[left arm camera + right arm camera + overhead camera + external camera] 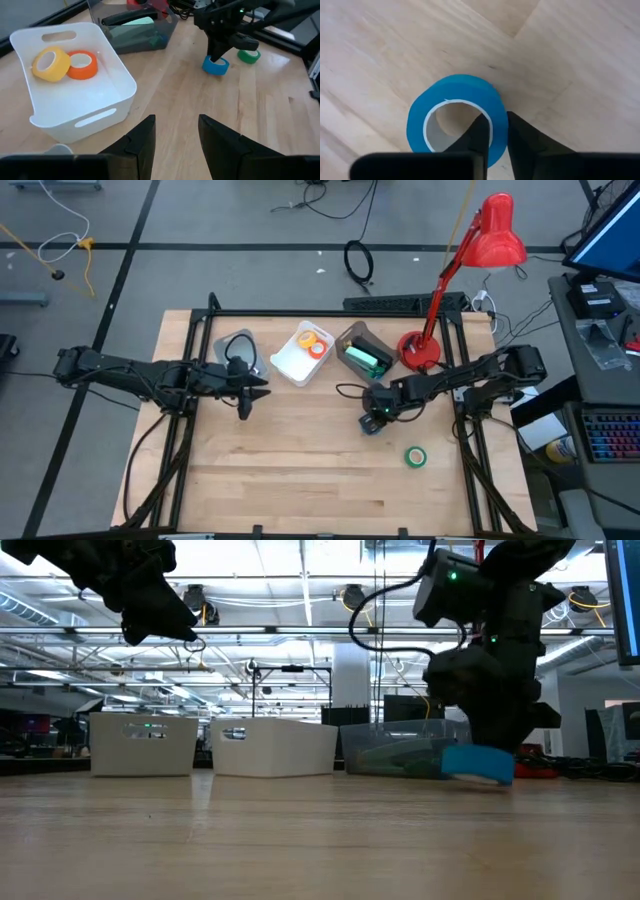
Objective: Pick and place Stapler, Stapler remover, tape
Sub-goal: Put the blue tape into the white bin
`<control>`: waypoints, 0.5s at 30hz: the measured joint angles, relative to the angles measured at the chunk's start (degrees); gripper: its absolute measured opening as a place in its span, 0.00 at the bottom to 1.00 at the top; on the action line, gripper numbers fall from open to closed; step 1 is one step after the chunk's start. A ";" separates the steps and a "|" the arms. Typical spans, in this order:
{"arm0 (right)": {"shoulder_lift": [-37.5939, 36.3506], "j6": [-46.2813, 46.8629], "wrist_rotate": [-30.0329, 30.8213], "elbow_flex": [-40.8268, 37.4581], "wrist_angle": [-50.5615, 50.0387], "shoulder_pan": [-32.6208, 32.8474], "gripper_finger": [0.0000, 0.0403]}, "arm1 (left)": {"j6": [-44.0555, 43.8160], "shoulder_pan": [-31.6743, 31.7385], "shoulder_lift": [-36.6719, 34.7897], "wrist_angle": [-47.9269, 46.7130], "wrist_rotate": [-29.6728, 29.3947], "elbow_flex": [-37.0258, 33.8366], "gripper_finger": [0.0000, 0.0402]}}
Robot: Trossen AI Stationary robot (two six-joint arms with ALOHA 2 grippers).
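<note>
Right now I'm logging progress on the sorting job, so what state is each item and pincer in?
blue tape: just off the table, wall pinched by the right pincer, one finger inside the ring.
green tape: loose on the table.
yellow tape: in the white bin.
orange tape: in the white bin, touching the yellow.
left pincer: open, empty, raised.

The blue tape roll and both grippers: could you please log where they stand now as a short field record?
blue tape roll: just off the table, its wall pinched by the right gripper, one finger inside the ring
left gripper: open, empty, above the table beside the white bin
white bin: yellow tape roll and orange tape roll inside
green tape roll: loose on the table
</note>
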 joint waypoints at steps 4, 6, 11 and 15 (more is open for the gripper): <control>-1.96 -1.47 0.12 0.00 1.27 0.00 0.08 | -4.94 0.01 0.00 -0.01 0.00 0.01 0.38; -3.15 -1.97 0.33 0.00 2.19 0.00 0.08 | -7.00 0.00 0.08 -0.01 0.00 0.02 0.38; -6.75 -3.65 3.83 0.00 6.90 0.00 0.08 | -10.96 0.02 0.13 0.00 0.00 0.02 0.38; -9.08 -7.15 9.42 0.02 14.30 0.00 0.08 | -15.54 0.01 0.14 1.26 -0.55 0.00 0.38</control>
